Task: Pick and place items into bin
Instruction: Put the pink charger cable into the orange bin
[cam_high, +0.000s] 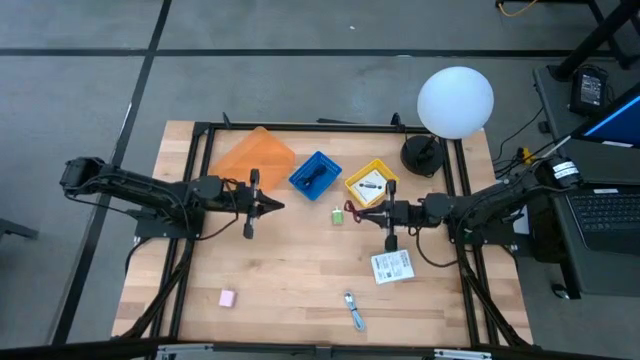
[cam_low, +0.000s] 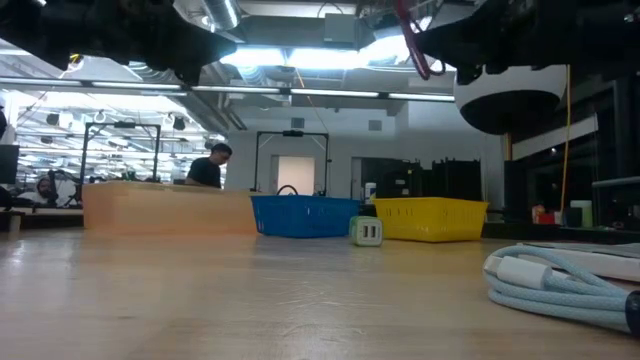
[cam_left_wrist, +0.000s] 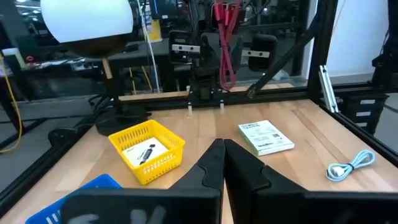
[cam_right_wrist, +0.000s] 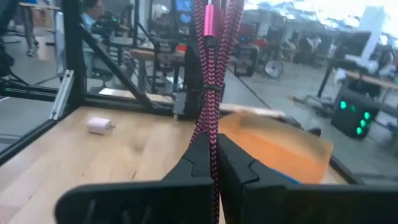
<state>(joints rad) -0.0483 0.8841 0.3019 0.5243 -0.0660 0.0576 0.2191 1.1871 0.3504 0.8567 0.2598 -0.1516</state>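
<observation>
Grey floor, bright ceiling lights

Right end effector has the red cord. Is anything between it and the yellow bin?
Nothing visible blocks it. The right end effector, shut on the red cord, hangs just beside the yellow bin, whose top is open. The small green-and-white piece sits on the table beside the bin, off that path. The left end effector waits farther away.

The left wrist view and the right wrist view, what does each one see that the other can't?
Only the left wrist view shows the yellow mesh basket, the white printed packet and the pale blue coiled cable. Only the right wrist view shows the small pink block and the orange bin. Both show the red braided cord and the wooden table.
</observation>
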